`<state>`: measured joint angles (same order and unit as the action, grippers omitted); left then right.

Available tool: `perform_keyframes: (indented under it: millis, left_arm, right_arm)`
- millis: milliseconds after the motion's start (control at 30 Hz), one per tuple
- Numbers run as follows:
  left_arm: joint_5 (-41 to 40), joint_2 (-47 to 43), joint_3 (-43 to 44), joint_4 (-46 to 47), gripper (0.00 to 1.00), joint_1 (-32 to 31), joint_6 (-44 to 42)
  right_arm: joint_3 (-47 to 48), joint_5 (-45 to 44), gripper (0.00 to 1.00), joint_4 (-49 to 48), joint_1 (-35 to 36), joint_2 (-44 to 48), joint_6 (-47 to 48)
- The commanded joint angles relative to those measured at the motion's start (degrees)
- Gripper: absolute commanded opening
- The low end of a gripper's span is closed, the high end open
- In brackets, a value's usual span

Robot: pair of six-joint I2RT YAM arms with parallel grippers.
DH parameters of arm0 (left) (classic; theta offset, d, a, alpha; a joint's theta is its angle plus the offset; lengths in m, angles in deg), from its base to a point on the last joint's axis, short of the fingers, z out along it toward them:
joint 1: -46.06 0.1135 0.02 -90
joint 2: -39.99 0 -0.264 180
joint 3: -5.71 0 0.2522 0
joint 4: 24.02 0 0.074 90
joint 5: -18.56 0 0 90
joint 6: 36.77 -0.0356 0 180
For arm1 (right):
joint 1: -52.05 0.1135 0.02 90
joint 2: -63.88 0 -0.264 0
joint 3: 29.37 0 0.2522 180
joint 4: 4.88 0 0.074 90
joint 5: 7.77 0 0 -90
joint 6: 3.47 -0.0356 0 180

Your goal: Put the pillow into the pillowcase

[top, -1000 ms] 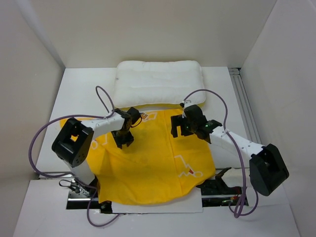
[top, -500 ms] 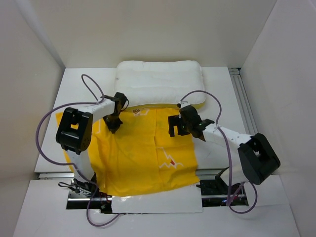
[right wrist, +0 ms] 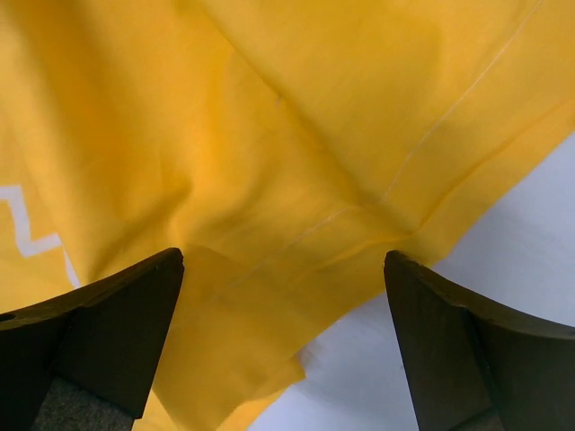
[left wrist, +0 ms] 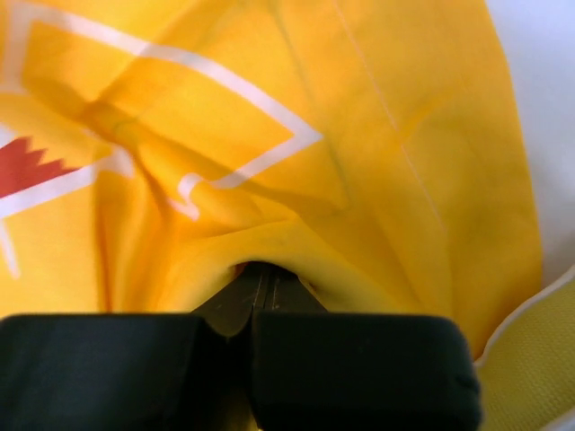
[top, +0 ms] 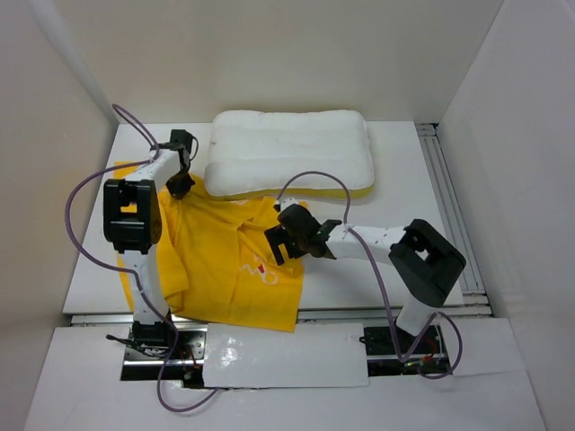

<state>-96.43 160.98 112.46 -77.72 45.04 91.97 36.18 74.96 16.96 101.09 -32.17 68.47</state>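
Two claws | left claw (left wrist: 252,280) clenched on a pillowcase (top: 220,260) fold; pillow (top: 287,153) just right of it, long axis crosswise on bench (top: 404,215) | right claw (right wrist: 283,260) spread above pillowcase edge, pillow beyond; left claw judged nearer the pillow.

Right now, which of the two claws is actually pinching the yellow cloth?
The left gripper, near the pillow's left end: it is shut on a fold of the pillowcase. The right gripper hangs over the cloth, jaws wide apart.
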Motion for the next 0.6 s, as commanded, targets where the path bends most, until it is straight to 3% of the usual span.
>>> perform_keyframes:
  millis: [0, 33, 133, 167, 233, 367, 433, 567]
  left_arm:
    - [-1.4, -2.2, 2.6, -1.8, 0.0, 1.7, -1.8]
    - [0.0, -3.6, 0.5, -2.3, 0.0, 1.7, -1.2]
    - [2.7, -9.4, -4.8, -2.3, 0.17, 4.2, 0.4]
    - [2.7, -10.8, -5.9, -2.3, 0.28, 4.2, 0.9]
    - [4.2, -13.1, -7.7, -2.3, 0.36, 5.7, 0.9]
    - [7.1, -18.6, -9.0, -1.7, 0.41, 4.6, 0.8]
    - [7.1, -19.6, -9.5, -1.7, 0.51, 2.6, 0.8]
    - [9.5, -21.9, -10.9, -2.2, 0.62, 0.6, 0.3]
  right_arm:
    - [7.3, -3.4, 1.0, 2.4, 0.2, -0.1, 2.9]
    - [10.4, -4.8, 1.0, 3.0, 0.2, 0.4, 4.3]
    - [17.6, -5.3, 1.0, 4.9, -2.9, 0.4, 7.9]
    - [19.6, -5.3, 1.0, 5.5, -3.7, 0.4, 8.8]
    - [23.9, -6.5, 1.0, 6.2, -4.9, -1.1, 10.6]
    - [34.6, -2.3, 1.0, 2.7, -10.4, -7.0, 12.3]
    - [40.7, 1.1, 1.0, 4.0, -12.2, -14.2, 14.4]
    - [67.6, 3.9, 1.0, 11.6, -12.7, -29.8, 18.2]
